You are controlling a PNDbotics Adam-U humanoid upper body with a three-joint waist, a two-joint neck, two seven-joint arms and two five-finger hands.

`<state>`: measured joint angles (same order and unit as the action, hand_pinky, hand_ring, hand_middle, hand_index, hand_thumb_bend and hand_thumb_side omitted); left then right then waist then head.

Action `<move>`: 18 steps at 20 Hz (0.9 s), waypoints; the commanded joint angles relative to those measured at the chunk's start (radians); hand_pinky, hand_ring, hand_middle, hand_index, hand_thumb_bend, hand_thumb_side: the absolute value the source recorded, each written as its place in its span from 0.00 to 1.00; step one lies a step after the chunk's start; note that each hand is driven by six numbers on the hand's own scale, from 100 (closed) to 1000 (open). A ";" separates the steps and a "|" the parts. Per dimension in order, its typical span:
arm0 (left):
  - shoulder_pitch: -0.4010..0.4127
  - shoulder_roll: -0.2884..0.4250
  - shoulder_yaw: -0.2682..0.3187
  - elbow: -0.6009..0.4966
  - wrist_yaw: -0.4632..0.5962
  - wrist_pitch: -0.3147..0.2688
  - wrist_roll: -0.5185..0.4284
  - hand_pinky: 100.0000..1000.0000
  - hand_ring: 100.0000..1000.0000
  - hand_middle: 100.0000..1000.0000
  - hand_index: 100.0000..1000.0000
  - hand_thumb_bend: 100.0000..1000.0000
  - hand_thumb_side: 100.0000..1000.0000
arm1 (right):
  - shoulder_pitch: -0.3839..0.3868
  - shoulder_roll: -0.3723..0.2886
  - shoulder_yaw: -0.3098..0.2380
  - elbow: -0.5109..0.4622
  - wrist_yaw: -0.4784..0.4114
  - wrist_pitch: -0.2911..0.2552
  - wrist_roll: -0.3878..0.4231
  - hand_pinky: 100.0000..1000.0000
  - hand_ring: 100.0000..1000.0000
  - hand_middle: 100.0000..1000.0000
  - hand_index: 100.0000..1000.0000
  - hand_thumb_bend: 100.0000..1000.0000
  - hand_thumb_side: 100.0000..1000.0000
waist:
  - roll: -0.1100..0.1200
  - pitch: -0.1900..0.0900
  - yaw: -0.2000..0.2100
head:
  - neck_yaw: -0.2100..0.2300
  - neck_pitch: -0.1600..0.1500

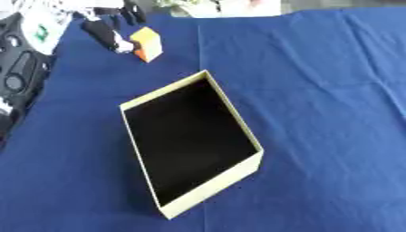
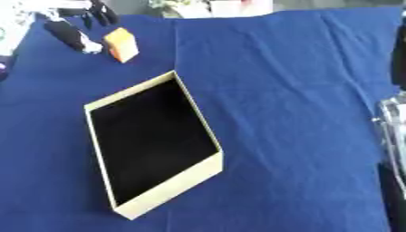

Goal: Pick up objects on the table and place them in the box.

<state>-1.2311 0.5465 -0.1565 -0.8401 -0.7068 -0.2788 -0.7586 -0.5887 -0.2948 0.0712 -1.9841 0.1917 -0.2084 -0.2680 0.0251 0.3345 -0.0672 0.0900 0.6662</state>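
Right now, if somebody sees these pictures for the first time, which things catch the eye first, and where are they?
The open box stands out most: pale cream walls, dark inside, nothing visible in it, lying askew mid-table on the blue cloth. Next is the small orange block at the far left, with the robot's left hand right beside it, fingers reaching toward it. The right hand is partly visible at the right edge.

The bench (image 1: 317,68) was covered in plain blue; the box (image 1: 210,188) was cream outside, black inside; beyond it, a block (image 1: 147,43) showed orange.
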 commanded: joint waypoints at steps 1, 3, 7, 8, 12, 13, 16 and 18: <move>-0.027 0.025 0.019 -0.012 -0.033 -0.012 0.022 0.79 0.90 0.85 0.89 0.41 0.27 | -0.008 -0.008 -0.003 -0.016 -0.008 0.000 -0.001 0.74 0.73 0.49 0.69 0.00 0.76 | 0.001 -0.015 -0.001 | 0.004 -0.007; -0.030 0.027 0.021 -0.017 -0.057 -0.017 0.049 0.80 0.91 0.86 0.91 0.47 0.29 | -0.009 -0.010 -0.004 -0.016 -0.009 0.001 -0.002 0.74 0.73 0.49 0.69 0.00 0.76 | 0.001 -0.010 -0.002 | 0.004 -0.007; -0.035 0.026 0.022 -0.024 -0.090 -0.031 0.107 0.81 0.91 0.86 0.93 0.48 0.29 | -0.011 -0.011 -0.004 -0.016 -0.012 0.001 -0.002 0.74 0.73 0.48 0.69 0.00 0.76 | 0.000 0.002 -0.006 | 0.005 -0.015; -0.037 0.026 0.023 -0.026 -0.095 -0.033 0.122 0.81 0.91 0.86 0.93 0.48 0.29 | -0.012 -0.011 -0.004 -0.016 -0.013 0.001 -0.002 0.74 0.73 0.48 0.69 0.00 0.76 | -0.001 0.005 -0.007 | 0.006 -0.017; -0.043 0.023 0.018 -0.022 -0.109 -0.040 0.164 0.80 0.92 0.87 0.93 0.47 0.29 | -0.015 -0.013 -0.005 -0.016 -0.016 0.002 -0.003 0.74 0.73 0.47 0.69 0.00 0.77 | -0.005 0.017 -0.009 | 0.008 -0.024; -0.046 0.023 0.017 -0.021 -0.111 -0.041 0.168 0.80 0.92 0.87 0.93 0.47 0.29 | -0.017 -0.014 -0.005 -0.016 -0.017 0.002 -0.003 0.74 0.73 0.47 0.69 0.00 0.77 | -0.005 0.020 -0.010 | 0.010 -0.027; -0.052 0.018 0.017 -0.016 -0.112 -0.045 0.169 0.81 0.93 0.87 0.93 0.45 0.29 | -0.017 -0.015 -0.006 -0.016 -0.019 0.003 -0.004 0.74 0.73 0.47 0.69 0.00 0.77 | -0.006 0.029 -0.013 | 0.019 -0.034; -0.054 0.019 0.014 -0.012 -0.112 -0.047 0.152 0.82 0.94 0.87 0.92 0.45 0.29 | -0.018 -0.016 -0.008 -0.016 -0.021 0.002 -0.007 0.74 0.73 0.47 0.69 0.00 0.77 | -0.005 0.035 -0.014 | 0.023 -0.042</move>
<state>-1.2569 0.5464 -0.1447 -0.8453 -0.8159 -0.3236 -0.6025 -0.5904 -0.2950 0.0708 -1.9841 0.1786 -0.2061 -0.2711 0.0214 0.3922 -0.0806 0.1080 0.6380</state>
